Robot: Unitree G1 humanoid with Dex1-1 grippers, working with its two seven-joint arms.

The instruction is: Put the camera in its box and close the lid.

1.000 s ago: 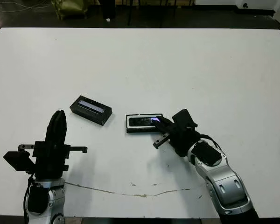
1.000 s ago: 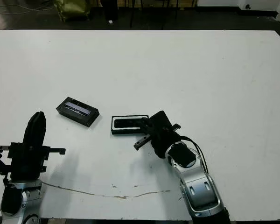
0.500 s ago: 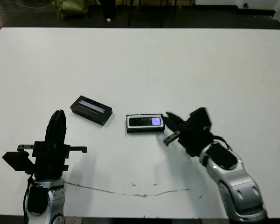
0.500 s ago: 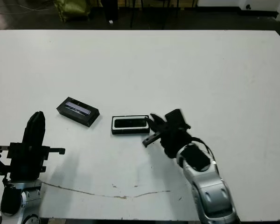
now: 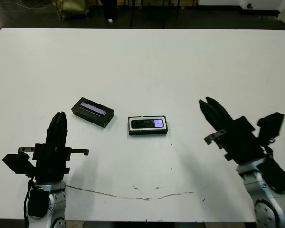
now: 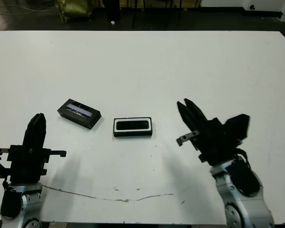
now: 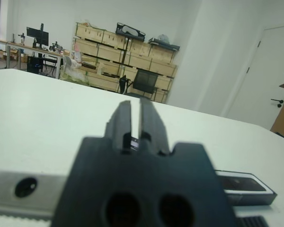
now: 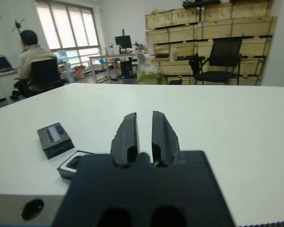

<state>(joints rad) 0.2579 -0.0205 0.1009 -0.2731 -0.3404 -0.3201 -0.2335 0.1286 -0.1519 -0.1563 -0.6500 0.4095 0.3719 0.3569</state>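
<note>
The camera point(image 5: 147, 124), a slim black bar with a purple patch, lies flat inside the box point(image 5: 130, 125), a white-lined black tray at mid-table. The lid point(image 5: 92, 112), a black block with a glossy strip, rests on the table to the left of the box, apart from it. My right gripper point(image 5: 205, 103) hovers well to the right of the box, fingers together and holding nothing. Near the front left, my left gripper point(image 5: 60, 118) is shut and empty. The right wrist view shows the lid point(image 8: 55, 138) and the box point(image 8: 72, 164) to the left of its fingers point(image 8: 126, 135).
A thin crack-like line point(image 5: 133, 195) runs across the table near its front edge. Beyond the table, a seated person point(image 8: 35, 66), desks, a black chair point(image 8: 217, 61) and stacked wooden crates show in the wrist views.
My right gripper has let go of the camera and drawn back to the right, leaving it in the box. The left arm has not moved.
</note>
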